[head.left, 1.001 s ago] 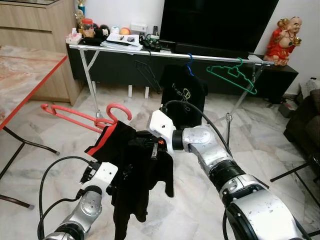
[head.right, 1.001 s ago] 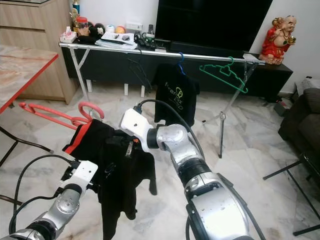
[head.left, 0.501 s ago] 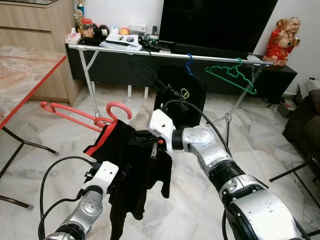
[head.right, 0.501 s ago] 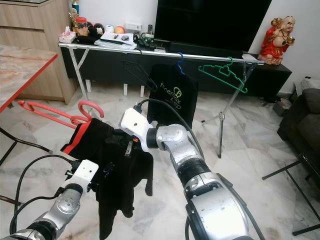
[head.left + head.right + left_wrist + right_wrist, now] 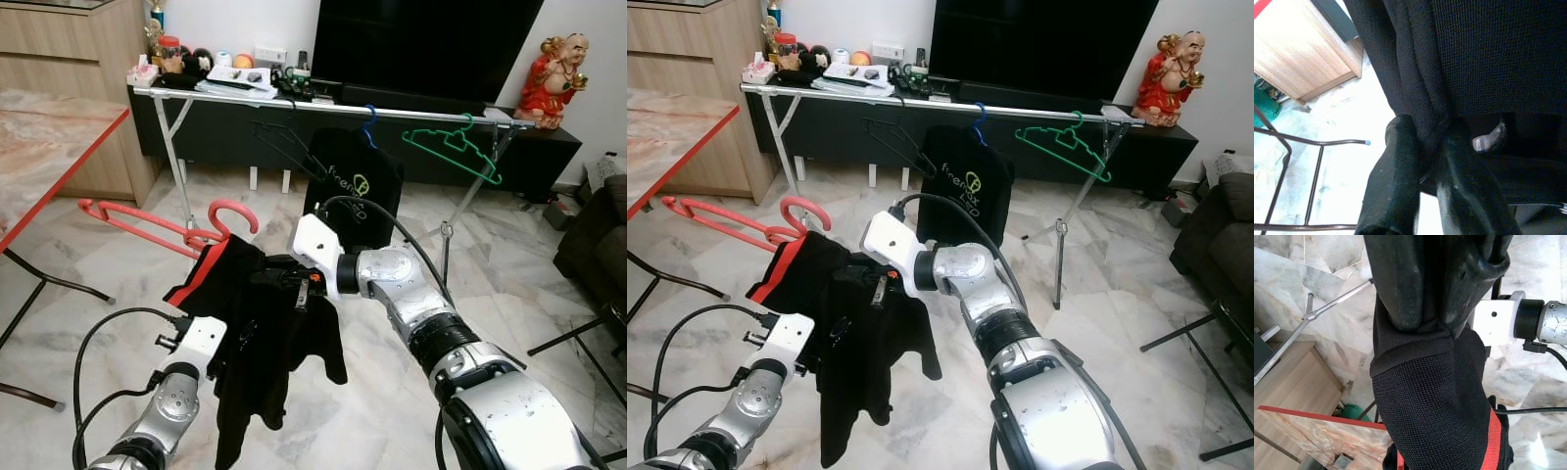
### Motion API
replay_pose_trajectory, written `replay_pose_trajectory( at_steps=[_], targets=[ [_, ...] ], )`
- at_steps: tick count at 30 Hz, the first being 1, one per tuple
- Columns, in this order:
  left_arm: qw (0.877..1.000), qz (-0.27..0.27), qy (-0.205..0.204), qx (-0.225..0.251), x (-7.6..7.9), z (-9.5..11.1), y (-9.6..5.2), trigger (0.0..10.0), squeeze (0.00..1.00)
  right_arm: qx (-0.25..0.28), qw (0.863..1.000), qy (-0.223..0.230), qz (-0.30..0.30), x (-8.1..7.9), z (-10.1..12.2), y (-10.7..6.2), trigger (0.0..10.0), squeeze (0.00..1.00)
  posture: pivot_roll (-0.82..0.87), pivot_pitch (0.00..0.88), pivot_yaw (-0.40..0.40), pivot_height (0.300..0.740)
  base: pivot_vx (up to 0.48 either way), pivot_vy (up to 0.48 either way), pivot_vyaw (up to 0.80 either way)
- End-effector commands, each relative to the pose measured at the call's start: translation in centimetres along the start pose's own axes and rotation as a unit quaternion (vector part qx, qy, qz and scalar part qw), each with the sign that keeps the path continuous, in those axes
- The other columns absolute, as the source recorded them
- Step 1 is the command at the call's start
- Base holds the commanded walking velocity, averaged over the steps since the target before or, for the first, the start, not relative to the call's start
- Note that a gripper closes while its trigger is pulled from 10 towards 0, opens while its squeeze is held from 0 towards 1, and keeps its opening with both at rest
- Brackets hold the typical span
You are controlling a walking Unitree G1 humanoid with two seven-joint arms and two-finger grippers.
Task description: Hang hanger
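Both grippers pinch the black red-trimmed garment [image 5: 257, 323] mid-air, well short of the steel rail [image 5: 323, 106]: left gripper [image 5: 1425, 161] & right gripper [image 5: 1442, 318] fingers closed on fabric, prob. steadying it on the red plastic hanger [image 5: 162, 227] before hanging.

Open floor [image 5: 245, 211] is lying ahead toward the rail [image 5: 333, 105], whose left stretch is sitting free beside the hung shirt [image 5: 355, 186].
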State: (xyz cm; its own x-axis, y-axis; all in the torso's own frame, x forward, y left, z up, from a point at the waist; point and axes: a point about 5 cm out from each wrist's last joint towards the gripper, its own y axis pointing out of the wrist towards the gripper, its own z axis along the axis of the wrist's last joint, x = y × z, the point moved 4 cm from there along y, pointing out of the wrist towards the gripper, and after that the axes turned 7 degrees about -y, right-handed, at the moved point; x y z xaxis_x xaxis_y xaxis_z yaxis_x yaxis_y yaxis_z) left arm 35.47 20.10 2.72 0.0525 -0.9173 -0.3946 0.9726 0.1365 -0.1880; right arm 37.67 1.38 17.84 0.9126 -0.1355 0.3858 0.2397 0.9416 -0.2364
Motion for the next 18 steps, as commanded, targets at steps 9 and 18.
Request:
replay_pose_trajectory(
  at_steps=[9,18],
  targets=[
    [0.994,0.033,-0.096,-0.04,-1.0,-1.3,-0.1,0.0,0.0,0.012,1.0,-0.005,-0.013,0.5,0.0,-0.9,0.0,0.0,0.04,0.0,-0.134,0.74,0.0,0.0,0.0],
    [0.983,0.044,-0.156,-0.088,-1.7,-3.8,-1.1,0.0,0.0,-0.009,1.0,0.007,-0.003,-0.4,-2.2,-2.2,0.0,0.0,0.03,0.0,-0.127,0.74,0.0,0.0,0.0]
  ],
)
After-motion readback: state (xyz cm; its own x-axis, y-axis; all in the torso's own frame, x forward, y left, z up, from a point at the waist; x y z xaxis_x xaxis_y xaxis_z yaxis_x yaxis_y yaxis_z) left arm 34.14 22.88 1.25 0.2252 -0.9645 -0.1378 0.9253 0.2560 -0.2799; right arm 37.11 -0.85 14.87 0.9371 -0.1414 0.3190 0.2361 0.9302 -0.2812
